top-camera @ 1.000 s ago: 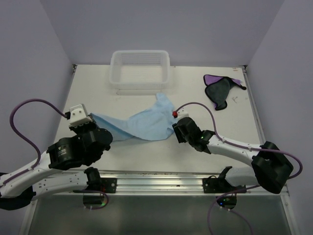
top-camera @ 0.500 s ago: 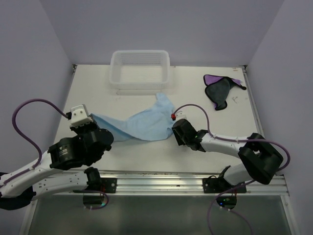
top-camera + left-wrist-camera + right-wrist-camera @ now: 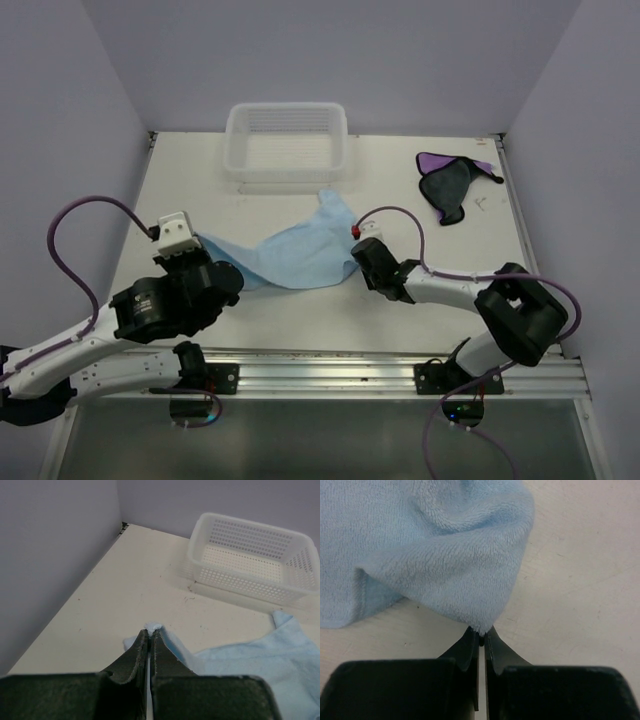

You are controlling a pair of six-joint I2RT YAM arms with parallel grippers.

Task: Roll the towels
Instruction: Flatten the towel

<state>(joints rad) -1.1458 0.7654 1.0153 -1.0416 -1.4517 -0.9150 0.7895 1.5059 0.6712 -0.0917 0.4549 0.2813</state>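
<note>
Across the table point(image 3: 180, 190): pale top, walls on three sides. One cloth lies mid-table, the other far right.
white basket point(image 3: 286, 176): far edge, centre. Mesh walls, nothing seen inside. Likely where finished rolls go, so it sits out of the working area.
light blue towel point(image 3: 300, 255): mid-table, a rumpled band running left to right. One corner peaks toward the basket's front wall, near it but apart. Neither flat nor rolled.
purple towel point(image 3: 450, 185): far right by the wall, crumpled, dark side mostly up with purple showing at the far edge. Untouched, well apart from both pincers. Judged second in line.
left gripper point(image 3: 151, 630): jaws pressed together on the blue towel's left corner, with a small tuft poking past the tips. High over the table.
right gripper point(image 3: 481, 632): jaws closed, pinching the very edge of the blue towel's right end. Thin bite at the tips only, so it could slip under a pull.
reading: pinches at opposite ends suggest the cloth is to be drawn taut and laid flat before any rolling.
stage: early, no roll started on either towel.
next move needs: an even, gentle spread, since a hard tug risks losing the right-hand pinch.
</note>
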